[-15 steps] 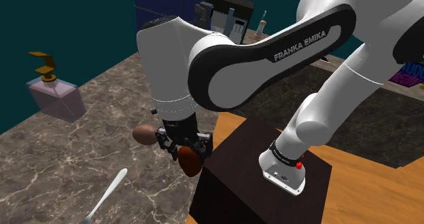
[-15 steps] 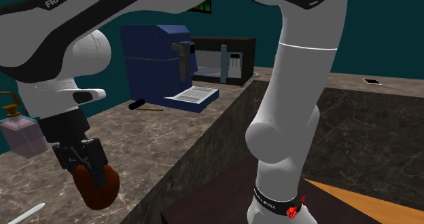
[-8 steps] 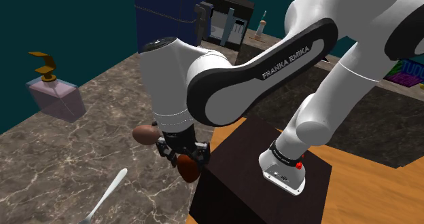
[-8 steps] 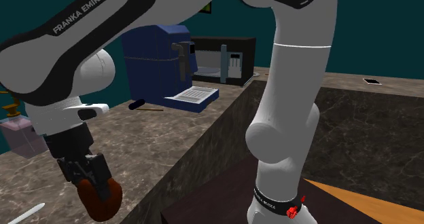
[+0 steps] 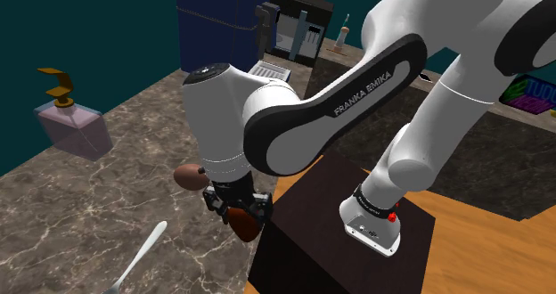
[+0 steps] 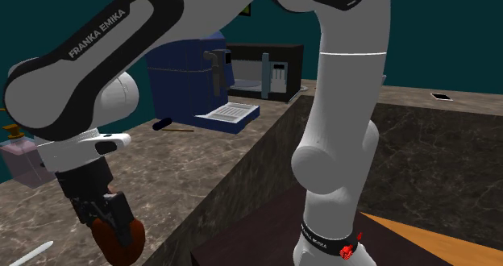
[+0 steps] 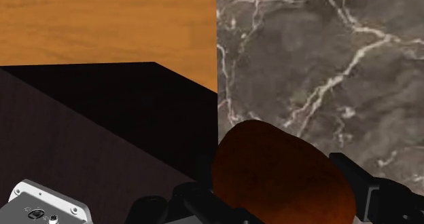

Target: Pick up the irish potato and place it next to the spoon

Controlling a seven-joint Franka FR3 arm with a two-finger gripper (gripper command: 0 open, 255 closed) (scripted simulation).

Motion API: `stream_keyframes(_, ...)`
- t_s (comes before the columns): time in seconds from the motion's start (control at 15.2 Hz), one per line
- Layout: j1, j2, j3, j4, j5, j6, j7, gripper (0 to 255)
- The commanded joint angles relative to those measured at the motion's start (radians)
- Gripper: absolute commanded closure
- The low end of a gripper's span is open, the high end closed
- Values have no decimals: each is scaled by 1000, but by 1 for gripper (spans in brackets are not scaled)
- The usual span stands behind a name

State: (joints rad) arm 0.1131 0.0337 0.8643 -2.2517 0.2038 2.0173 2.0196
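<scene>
Gripper (image 5: 235, 208) was clamped across the reddish-brown potato (image 5: 247, 227), held over the marble counter (image 5: 107, 199) beside the stand, to the right of the spoon (image 5: 141, 252). The potato was judged firm, rounded, fairly light and possibly slick. A hold across its middle looked safest.

white arm (image 5: 472, 87) with dark joint bands (image 5: 307, 127) (lettered franka emika), black gripper (image 5: 239, 210), red button (image 5: 390, 216).

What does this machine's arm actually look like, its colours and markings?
The arm is made of smooth, rounded white tubes with dark joints. A black panel carries white lettering, FRANKA EMIKA. Its jaws are all black. A small red button sits by its foot.
</scene>
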Motion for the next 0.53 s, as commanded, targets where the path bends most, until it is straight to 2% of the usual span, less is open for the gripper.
stream_keyframes(0.0, 0, 1, 0, -6, 0, 2, -1, 255)
stream_keyframes(0.13, 0, 1, 0, -6, 0, 2, -1, 255)
stream_keyframes(0.2, 0, 1, 0, -6, 0, 2, -1, 0)
stream_keyframes(0.46, -1, -2, -1, -8, 3, 1, -4, 0)
